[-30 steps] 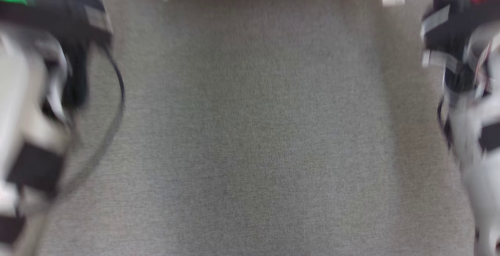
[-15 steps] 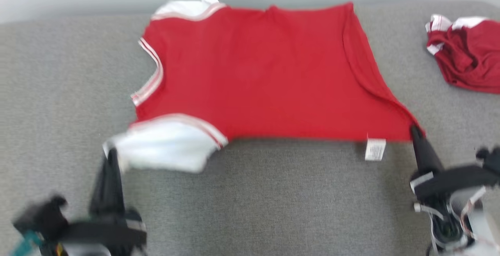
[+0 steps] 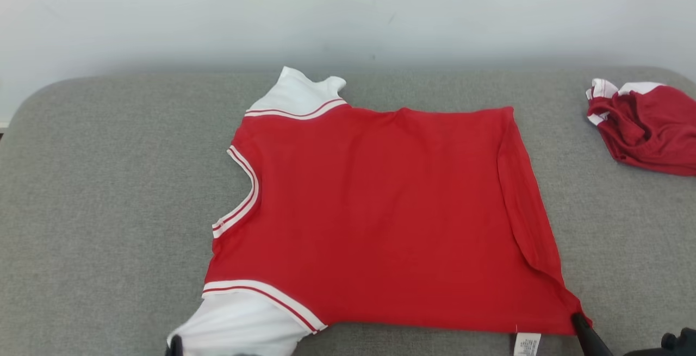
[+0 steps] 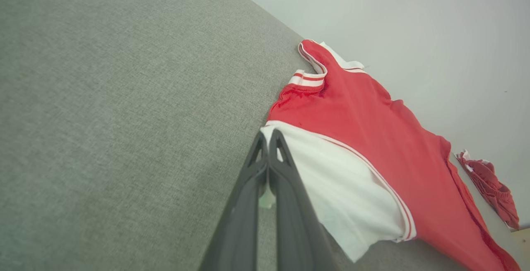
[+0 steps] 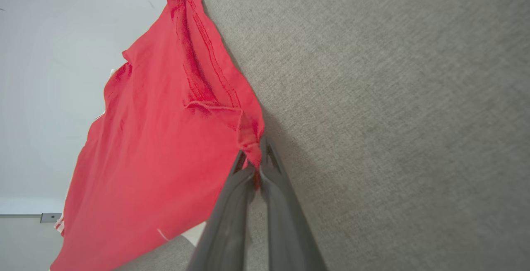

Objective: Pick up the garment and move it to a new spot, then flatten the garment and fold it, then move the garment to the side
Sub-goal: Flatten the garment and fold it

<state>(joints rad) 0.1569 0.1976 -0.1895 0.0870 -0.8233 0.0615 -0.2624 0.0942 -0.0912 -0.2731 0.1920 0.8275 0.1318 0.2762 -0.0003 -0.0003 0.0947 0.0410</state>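
the grey padded surface [image 3: 109, 182] carries the red garment [image 3: 380, 220], spread flat at its middle, with a crumpled red cloth [image 3: 647, 127] well apart at the far right. the left gripper [image 4: 268, 138] is pinched closed on the edge of the garment's near white sleeve [image 4: 339, 188]. the right gripper [image 5: 253, 159] is clamped on the near red hem corner, close to a white label [image 3: 526, 343].

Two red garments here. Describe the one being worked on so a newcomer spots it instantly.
On the grey padded surface before the pale wall, look to the middle. A red shirt with white sleeves lies there; unlike the crumpled red heap at the far right, it is spread flat.
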